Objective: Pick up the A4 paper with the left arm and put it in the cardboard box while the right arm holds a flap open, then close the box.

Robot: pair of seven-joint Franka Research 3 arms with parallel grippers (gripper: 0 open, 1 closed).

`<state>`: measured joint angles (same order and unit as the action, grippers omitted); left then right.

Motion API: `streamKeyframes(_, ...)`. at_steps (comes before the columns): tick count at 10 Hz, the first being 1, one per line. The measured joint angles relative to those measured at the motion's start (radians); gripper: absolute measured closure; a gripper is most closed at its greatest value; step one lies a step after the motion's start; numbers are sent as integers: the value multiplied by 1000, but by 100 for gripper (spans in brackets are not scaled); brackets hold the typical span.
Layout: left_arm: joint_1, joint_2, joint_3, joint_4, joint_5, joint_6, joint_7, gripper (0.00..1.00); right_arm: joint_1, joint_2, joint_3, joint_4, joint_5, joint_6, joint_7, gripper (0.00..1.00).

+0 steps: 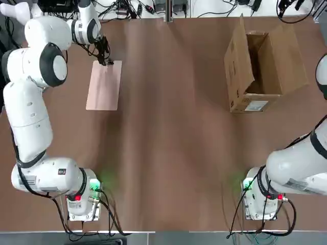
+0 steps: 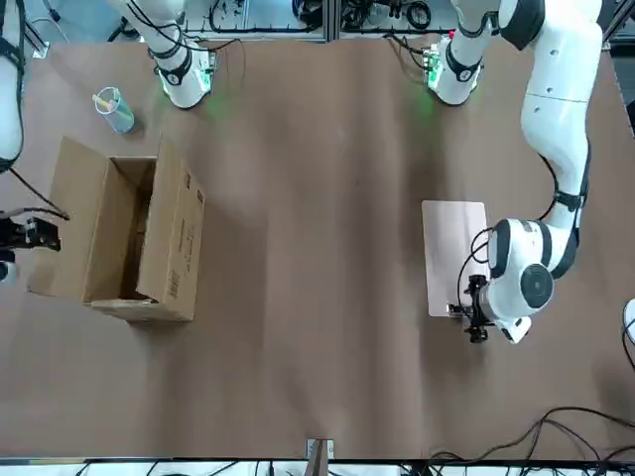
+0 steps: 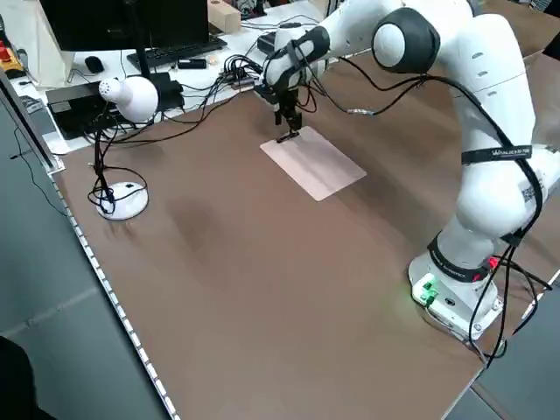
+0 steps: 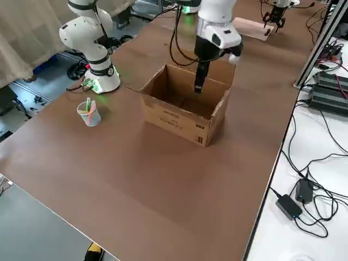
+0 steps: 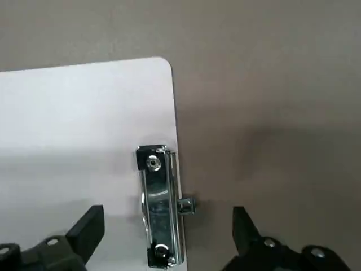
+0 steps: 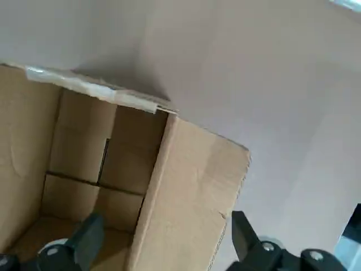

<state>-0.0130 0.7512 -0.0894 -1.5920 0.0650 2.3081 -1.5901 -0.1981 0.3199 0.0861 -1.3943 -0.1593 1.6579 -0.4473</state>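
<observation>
Plastic cup (image 4: 89,113) near cardboard box (image 4: 184,111), desk lamp (image 3: 122,149) on table (image 3: 262,262).

Top view cuts off the white jointed right arm (image 1: 301,163) at the frame edge, its black gripper partly in shot. Contents of the clear plastic cup (image 4: 88,113): pens or markers.

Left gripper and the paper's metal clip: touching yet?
Apart. In the left wrist view the open left gripper straddles the metal clip on the paper, with a visible gap on each side of the clip.
</observation>
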Motion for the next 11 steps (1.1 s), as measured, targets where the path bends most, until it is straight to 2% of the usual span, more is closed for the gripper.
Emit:
streamKeyframes(3, -2, 10, 1, -3, 3, 21, -1, 1, -2, 25, -4, 0, 0, 0, -329, 0)
streamKeyframes(6, -1, 12, 2, -4, 9, 27, -2, 18, 2, 104, 6, 0, 2, 36, -490, 0)
streamKeyframes(8, 2, 13, 3, -5, 9, 28, -2, 32, 13, 141, 19, 1, 2, 111, -722, 0)
streamKeyframes(11, 3, 13, 3, -5, 9, 28, -2, 42, 11, 183, 20, 2, 3, 180, -870, 0)
